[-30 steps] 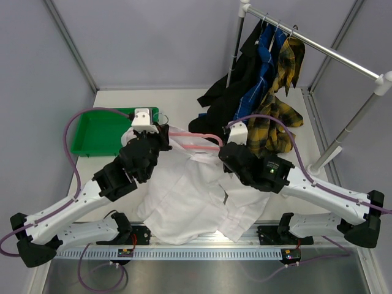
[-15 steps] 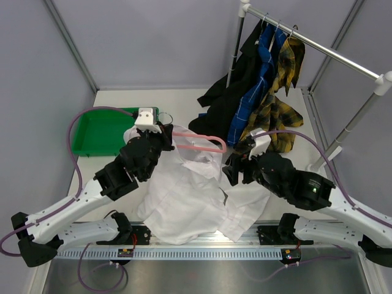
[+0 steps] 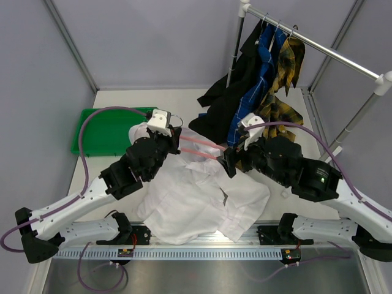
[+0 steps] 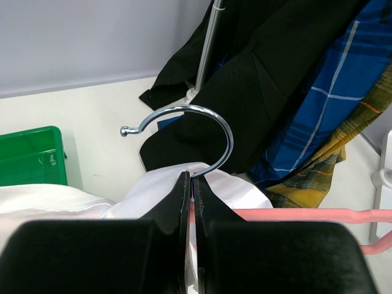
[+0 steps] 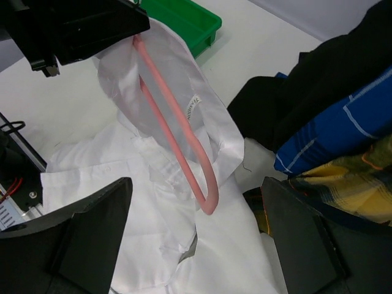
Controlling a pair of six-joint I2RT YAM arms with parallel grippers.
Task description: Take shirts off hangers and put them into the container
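Note:
My left gripper (image 3: 174, 137) (image 4: 192, 184) is shut on the neck of the pink hanger (image 3: 201, 147) (image 5: 177, 153), just under its silvery hook (image 4: 215, 121). The white shirt (image 3: 196, 196) (image 5: 184, 110) drapes by its collar over the hanger's near part and spreads on the table. The hanger's far end is bare. My right gripper (image 3: 230, 159) (image 5: 196, 187) hovers open over that bare end, touching nothing. The green container (image 3: 101, 131) (image 5: 184, 15) sits at the back left, partly hidden by my left arm.
A black shirt (image 3: 223, 104), a blue plaid shirt (image 3: 262, 64) and a yellow-and-black plaid shirt (image 3: 286, 73) hang from the rail (image 3: 324, 49) at the back right, their tails reaching the table. The rail's post (image 3: 343, 131) stands on the right.
My right gripper has opened, let go at the hanger's right end and risen. The left gripper has carried the hanger a little to the right.

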